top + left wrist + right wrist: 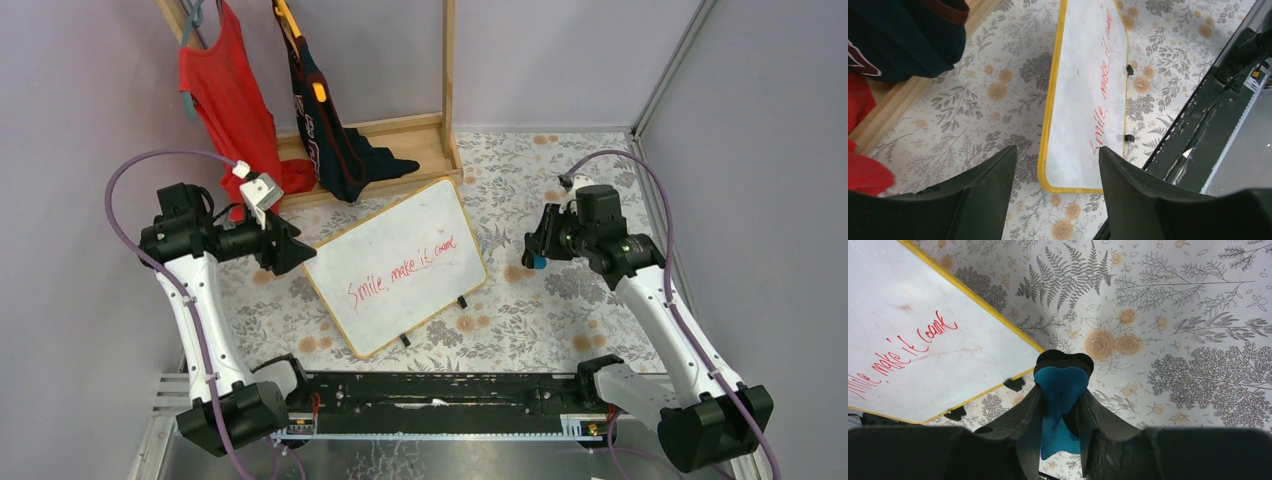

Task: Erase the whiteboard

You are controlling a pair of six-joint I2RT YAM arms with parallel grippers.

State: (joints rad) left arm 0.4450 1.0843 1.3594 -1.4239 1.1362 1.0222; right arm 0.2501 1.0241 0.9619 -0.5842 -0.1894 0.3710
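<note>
One whiteboard point(425, 225), seen from above, red writing point(400, 272) intact. Left wrist: left gripper point(1057, 152) gapes empty, board corner just ahead, probably to steady it. Right wrist: right gripper point(1061, 394) clamps a blue eraser point(1060, 375), board ahead-left, ready to wipe.

Top cam is set high at near edge, angled down over whole table point(560, 300). Wrist cams held low, close-up. Whiteboard point(400, 265) seen in all 3.
</note>
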